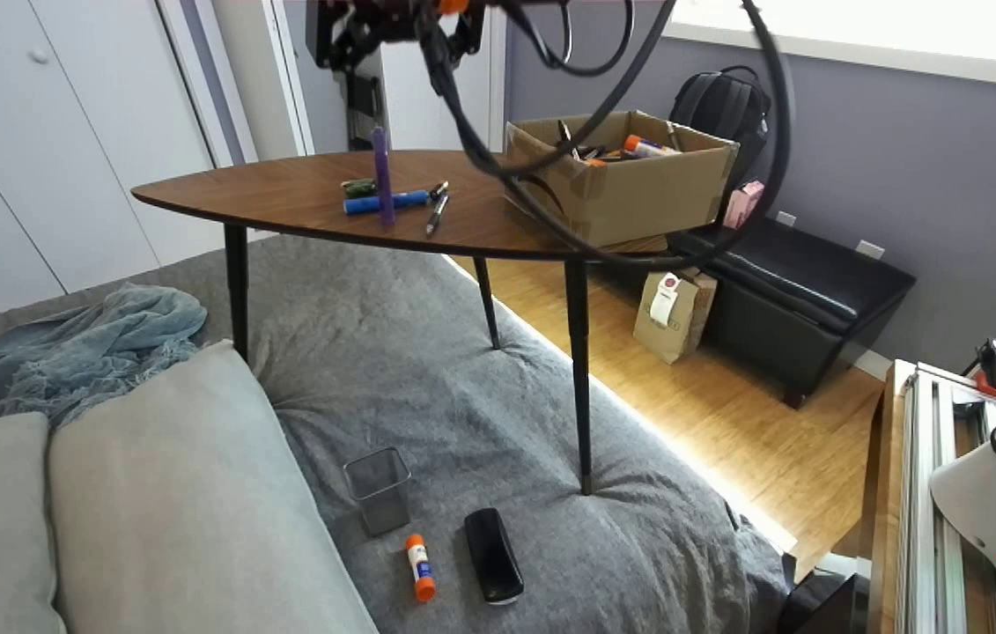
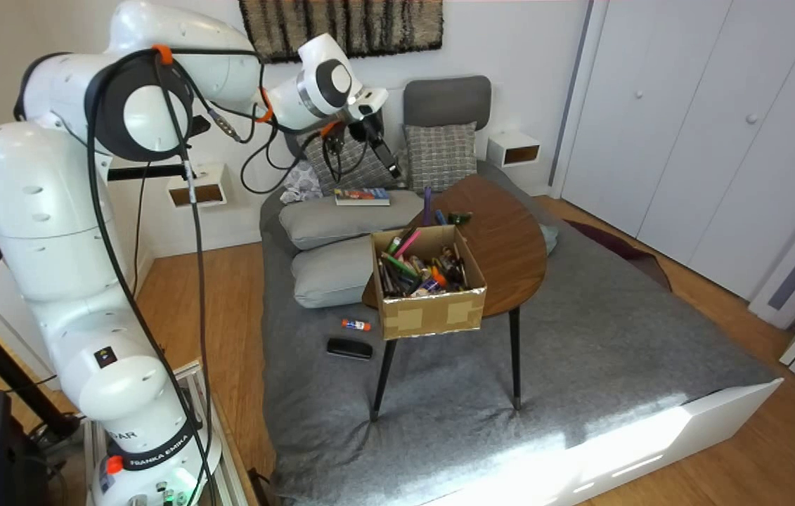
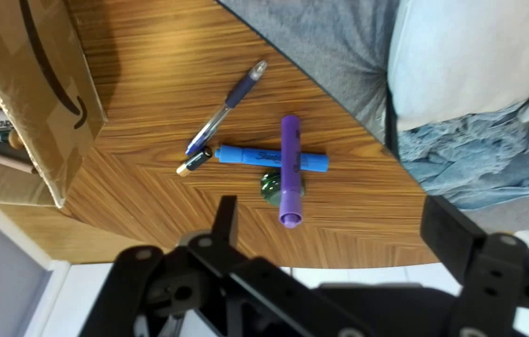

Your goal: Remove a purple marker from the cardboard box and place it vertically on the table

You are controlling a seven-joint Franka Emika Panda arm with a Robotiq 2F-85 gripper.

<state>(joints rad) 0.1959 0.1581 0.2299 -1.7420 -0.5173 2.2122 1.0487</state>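
Fingers [image 3: 225, 220] spread wide, nothing between them. Purple marker [image 1: 383, 176] stands upright on the table [image 1: 260, 189], left of the cardboard box [image 1: 656, 202] in an exterior view. Probably light, stiff, smooth, easily toppled; best gripped mid-barrel.

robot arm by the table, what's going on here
A robot arm has its open gripper raised above the table, holding nothing. The purple marker stands upright on the table, out of the cardboard box, so the placing looks done. A blue marker and a pen lie near it, and the cardboard box holds many more pens and markers.
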